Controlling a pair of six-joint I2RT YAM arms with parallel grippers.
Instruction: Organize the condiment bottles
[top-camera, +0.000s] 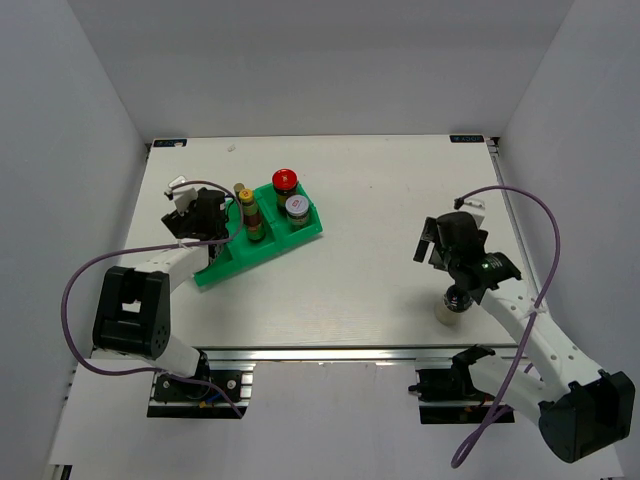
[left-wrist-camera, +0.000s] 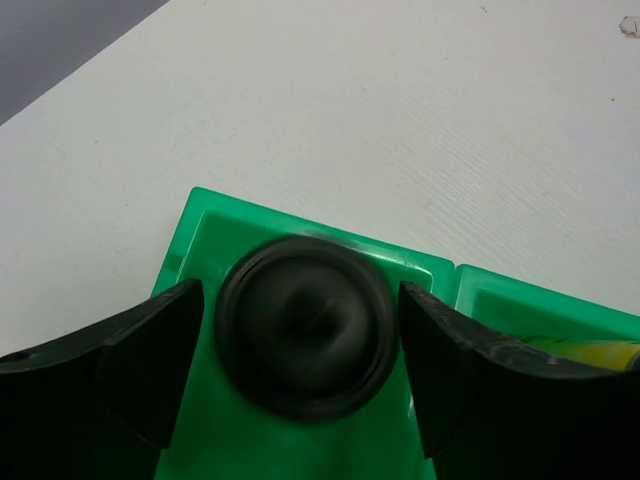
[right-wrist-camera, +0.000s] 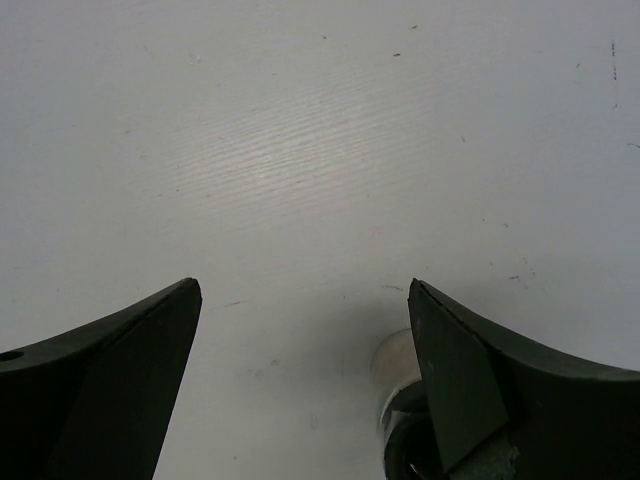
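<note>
In the top view the green bin holds a red-capped dark jar, a silver-lidded jar and two slim yellow-capped bottles. My left gripper hovers over the bin's left end. In the left wrist view it is open, its fingers on either side of a black-lidded jar standing in the bin's end compartment. My right gripper is open and empty above bare table. The other black-lidded jar stands beside it, partly behind the right finger.
The bin lies diagonally at the table's left centre. A neighbouring bin compartment shows a yellow cap at its edge. The right arm's purple cable loops over the table's right side. The table's near edge runs just below the loose jar.
</note>
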